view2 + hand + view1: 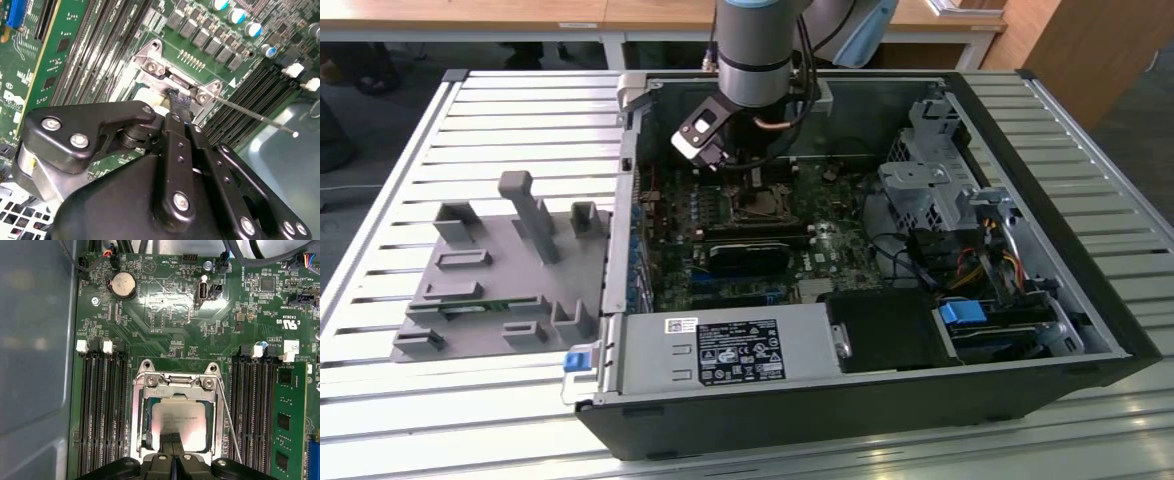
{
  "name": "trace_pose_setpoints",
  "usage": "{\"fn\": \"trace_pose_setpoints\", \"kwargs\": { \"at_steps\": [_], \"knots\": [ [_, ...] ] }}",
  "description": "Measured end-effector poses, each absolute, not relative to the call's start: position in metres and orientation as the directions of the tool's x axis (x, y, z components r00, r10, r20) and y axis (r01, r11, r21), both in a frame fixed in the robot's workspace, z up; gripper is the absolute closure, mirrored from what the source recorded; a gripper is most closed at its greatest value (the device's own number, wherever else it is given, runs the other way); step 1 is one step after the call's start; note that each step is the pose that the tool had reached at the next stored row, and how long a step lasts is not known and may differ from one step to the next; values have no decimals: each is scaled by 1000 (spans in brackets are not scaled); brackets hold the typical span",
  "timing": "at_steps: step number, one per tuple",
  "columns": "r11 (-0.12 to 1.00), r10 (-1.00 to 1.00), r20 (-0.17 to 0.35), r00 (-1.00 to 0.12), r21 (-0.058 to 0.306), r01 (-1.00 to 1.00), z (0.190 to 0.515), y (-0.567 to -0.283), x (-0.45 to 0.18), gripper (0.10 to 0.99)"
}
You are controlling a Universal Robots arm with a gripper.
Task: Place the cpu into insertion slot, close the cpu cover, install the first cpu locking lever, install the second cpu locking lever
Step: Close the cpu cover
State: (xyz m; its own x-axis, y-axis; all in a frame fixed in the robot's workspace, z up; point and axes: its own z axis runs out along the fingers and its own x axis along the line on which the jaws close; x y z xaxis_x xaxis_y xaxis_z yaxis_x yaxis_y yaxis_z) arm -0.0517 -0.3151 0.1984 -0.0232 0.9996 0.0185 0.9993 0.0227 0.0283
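Silvery metal of the cpu cover (175,392) frames the cpu (182,420) in the first wrist view, where the chip lies in the insertion slot (136,420). The gripper (172,439) rests at the chip's edge, jaws closed on nothing. The locking lever (229,425) stands free, so I think the cover could lift or the tips could scratch the chip. In the second wrist view the closed tips sit just beside the slot's screwed end. In the exterior view the arm (754,50) hangs upright over the computer case (1041,330).

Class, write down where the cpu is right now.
In the first wrist view the cpu lies framed by the cpu cover, between the memory slots, with the gripper over its edge.
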Motion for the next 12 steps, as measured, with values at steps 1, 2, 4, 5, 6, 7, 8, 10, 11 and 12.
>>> {"fn": "trace_pose_setpoints", "kwargs": {
  "at_steps": [1,2,4,5,6,7,8,10,11,12],
  "knots": [
    [23,1000,19,-23,29,999,198,-315,-50,980],
    [23,1000,19,-23,29,999,198,-315,-48,980],
    [23,1000,19,-23,29,999,198,-315,-46,980],
    [23,1000,19,-23,29,999,198,-315,-45,980],
    [23,1000,19,-23,29,999,198,-315,-45,980],
    [23,1000,20,-23,30,999,199,-315,-45,980],
    [23,1000,21,-23,30,999,200,-314,-45,980],
    [23,1000,20,-23,30,999,203,-314,-45,980],
    [23,1000,19,-23,29,999,206,-315,-45,980],
    [23,1000,20,-23,29,999,209,-315,-45,980]
  ]
}}
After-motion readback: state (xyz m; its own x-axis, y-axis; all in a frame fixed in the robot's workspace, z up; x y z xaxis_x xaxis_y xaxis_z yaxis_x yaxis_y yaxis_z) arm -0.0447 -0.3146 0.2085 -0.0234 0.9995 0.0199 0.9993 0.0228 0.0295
